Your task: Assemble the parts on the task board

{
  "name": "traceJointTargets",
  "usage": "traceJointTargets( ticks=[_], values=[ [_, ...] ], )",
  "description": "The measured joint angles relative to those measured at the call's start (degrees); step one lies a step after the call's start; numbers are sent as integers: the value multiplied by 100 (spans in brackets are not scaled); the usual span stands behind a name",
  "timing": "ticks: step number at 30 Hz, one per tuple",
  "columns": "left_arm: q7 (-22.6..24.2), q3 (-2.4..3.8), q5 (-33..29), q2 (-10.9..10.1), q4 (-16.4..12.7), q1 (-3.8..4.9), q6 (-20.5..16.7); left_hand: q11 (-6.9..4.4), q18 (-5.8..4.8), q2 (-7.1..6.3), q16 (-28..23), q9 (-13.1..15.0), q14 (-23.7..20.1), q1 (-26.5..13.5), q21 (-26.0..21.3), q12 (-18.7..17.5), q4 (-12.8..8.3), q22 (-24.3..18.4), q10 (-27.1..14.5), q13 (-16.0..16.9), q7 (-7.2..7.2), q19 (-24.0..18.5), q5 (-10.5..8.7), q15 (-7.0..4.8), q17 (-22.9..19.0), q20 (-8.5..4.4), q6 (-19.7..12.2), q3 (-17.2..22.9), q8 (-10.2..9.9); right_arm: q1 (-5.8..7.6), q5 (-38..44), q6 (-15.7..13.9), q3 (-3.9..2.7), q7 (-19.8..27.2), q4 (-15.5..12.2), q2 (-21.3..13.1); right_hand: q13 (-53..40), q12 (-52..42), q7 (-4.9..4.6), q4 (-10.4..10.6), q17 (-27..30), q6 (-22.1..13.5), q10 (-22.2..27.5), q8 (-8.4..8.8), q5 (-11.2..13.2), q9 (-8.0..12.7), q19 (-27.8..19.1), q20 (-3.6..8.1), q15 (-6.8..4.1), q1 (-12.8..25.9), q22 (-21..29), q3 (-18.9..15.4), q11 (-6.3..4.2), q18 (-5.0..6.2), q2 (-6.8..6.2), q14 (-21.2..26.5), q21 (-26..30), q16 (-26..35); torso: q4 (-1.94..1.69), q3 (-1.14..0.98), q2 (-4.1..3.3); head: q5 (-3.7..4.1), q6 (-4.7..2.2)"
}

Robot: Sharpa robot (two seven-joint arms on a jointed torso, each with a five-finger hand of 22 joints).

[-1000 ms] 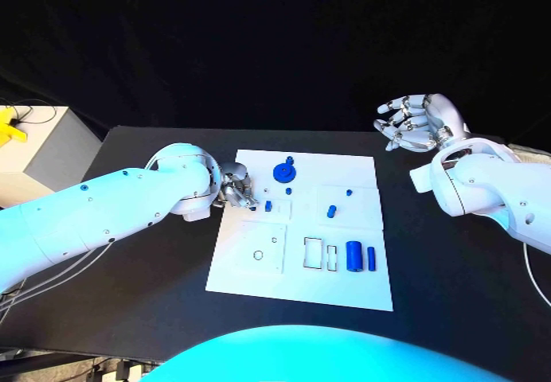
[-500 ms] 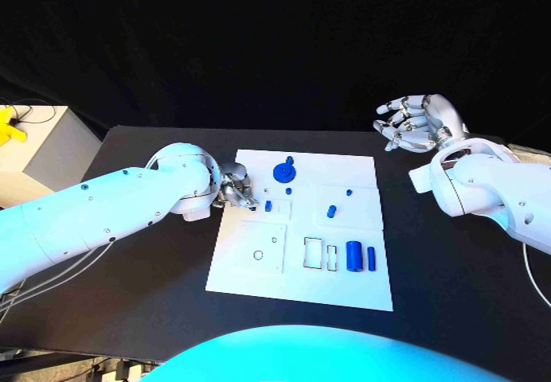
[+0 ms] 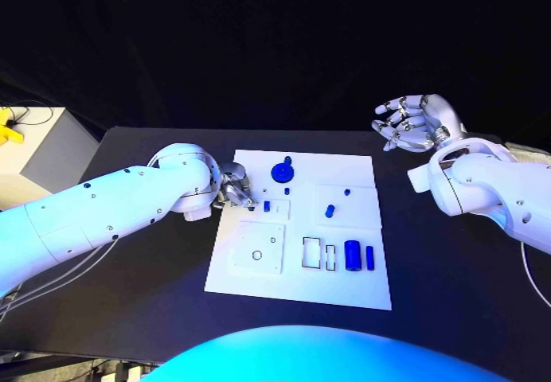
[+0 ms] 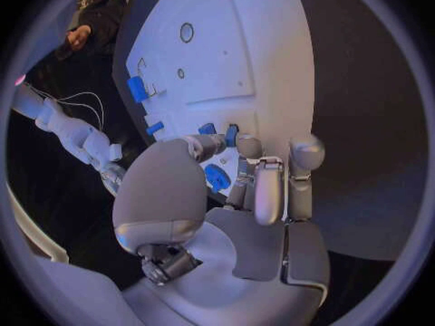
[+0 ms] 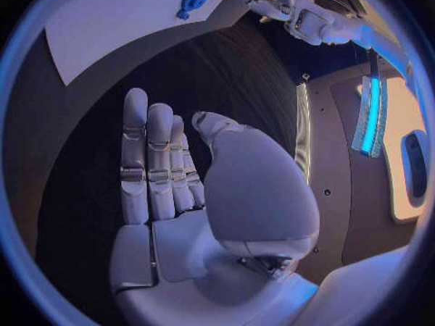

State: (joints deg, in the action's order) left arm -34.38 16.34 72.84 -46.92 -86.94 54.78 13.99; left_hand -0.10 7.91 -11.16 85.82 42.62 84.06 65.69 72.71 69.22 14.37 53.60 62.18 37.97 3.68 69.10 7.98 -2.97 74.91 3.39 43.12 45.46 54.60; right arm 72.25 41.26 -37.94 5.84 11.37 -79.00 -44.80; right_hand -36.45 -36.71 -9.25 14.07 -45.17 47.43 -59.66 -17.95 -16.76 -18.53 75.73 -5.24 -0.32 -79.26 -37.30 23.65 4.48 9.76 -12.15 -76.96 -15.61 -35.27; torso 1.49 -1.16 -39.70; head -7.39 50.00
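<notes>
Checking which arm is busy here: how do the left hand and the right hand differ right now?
The left hand is down at the task board's left edge, fingers curled beside a small blue part; the right hand is raised beyond the board's far right corner. The left hand's fingertips are at the board; the right hand's fingers are extended and hold nothing. Both are silver hands on white arms.

Task board [image 3: 345,171] mid-table [image 3: 138,302], parts [image 3: 353,255] on it.

White task board [image 3: 345,278], blue parts [image 3: 353,255]
</notes>
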Motion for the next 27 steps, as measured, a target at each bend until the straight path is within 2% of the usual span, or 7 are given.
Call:
traceJointTargets(
  ticks=[9, 15, 20, 27],
  values=[
    [-12, 1, -33, 17, 13, -4, -43, 2, 0, -31, 0, -11, 0, -133, 0, 0, -122, 1, 3, 19, -9, 0, 0, 0, 0, 0, 32, 41, -10, -6, -4, 1, 0, 1, 0, -2, 7, 0, 0, 16, -6, 0, 6, 0, 0, 0, 20, -21, 0, 25, 10, 16, -6, 0, 25, 0, 0, 0, -7, 0, -1, 15, 0],
    [-14, -1, -35, 11, 13, -6, -54, 10, 0, -107, 0, -34, 0, -209, 0, 0, -162, 1, 11, 19, -27, 0, -1, 0, 0, 0, 66, 1, -18, -13, -6, 1, 0, 1, 0, -7, 7, 0, 0, 16, -5, 0, 12, 0, 0, 0, 21, -21, 0, 25, 10, 16, -12, 0, 25, 0, 0, 0, -7, 4, 2, 15, 0],
    [-14, -6, -32, 5, 9, -11, -55, 9, 0, -202, 0, -46, -22, -304, 0, 0, 2, 1, 10, 26, -73, 21, 1, -21, 0, -21, 114, -319, -23, -17, -7, 2, 0, 1, 1, -14, 6, 0, 1, 16, -5, 0, 12, 0, 0, 0, 20, -21, 0, 25, 10, 16, -12, 0, 25, 0, 0, 0, -7, 7, 3, 12, 0],
    [-12, -9, -16, -2, -4, -17, -54, 8, 0, -228, 0, -76, -22, -330, -23, 29, 149, 1, 9, 32, -73, 21, 4, -20, 0, -21, 154, -580, -22, -21, -8, 3, 0, 1, 0, -22, 12, 0, 0, 16, -10, -1, 12, 0, 0, 1, 20, -21, 0, 26, 29, 16, -12, 0, 24, 0, 26, 32, -7, 8, 3, 8, 0]
  ],
)
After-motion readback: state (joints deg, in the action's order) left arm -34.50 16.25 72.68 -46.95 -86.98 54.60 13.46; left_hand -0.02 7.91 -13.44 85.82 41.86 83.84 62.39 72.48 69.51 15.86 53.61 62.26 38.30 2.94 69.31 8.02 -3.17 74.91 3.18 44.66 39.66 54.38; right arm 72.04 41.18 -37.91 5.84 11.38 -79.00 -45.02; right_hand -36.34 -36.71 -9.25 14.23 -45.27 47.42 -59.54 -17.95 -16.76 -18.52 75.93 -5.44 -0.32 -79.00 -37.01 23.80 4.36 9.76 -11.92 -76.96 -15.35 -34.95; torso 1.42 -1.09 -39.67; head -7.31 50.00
